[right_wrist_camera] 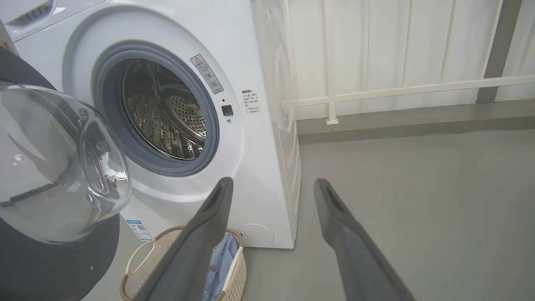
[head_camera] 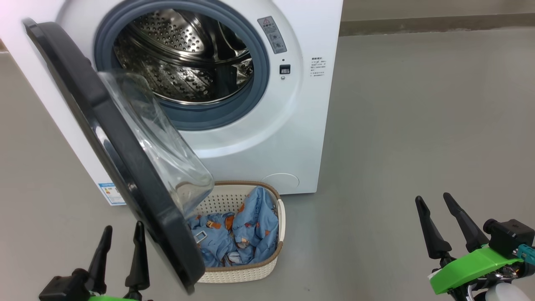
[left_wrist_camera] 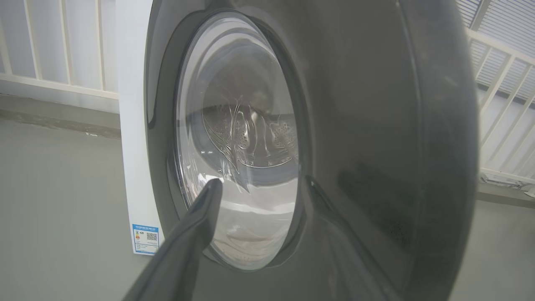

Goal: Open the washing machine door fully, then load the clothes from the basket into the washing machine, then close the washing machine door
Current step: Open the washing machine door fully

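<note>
The white washing machine (head_camera: pixel 267 138) stands ahead with its steel drum (head_camera: pixel 184 54) bare. Its black-rimmed door (head_camera: pixel 121 163) with the clear glass bowl (head_camera: pixel 163 142) hangs partly open, swung out over the left part of the basket. The cream basket (head_camera: pixel 267 267) sits on the floor before the machine, holding light blue clothes (head_camera: pixel 246 234). My left gripper (head_camera: pixel 122 240) is open at the lower left, just outside the door's outer face (left_wrist_camera: pixel 376 125). My right gripper (head_camera: pixel 434 200) is open at the lower right, well clear of the basket (right_wrist_camera: pixel 142 259). Nothing is held.
Grey floor (head_camera: pixel 418 125) spreads to the right of the machine. A white railing (right_wrist_camera: pixel 397 90) and a low grey kerb run behind. A blue label (left_wrist_camera: pixel 145 239) marks the machine's lower left corner.
</note>
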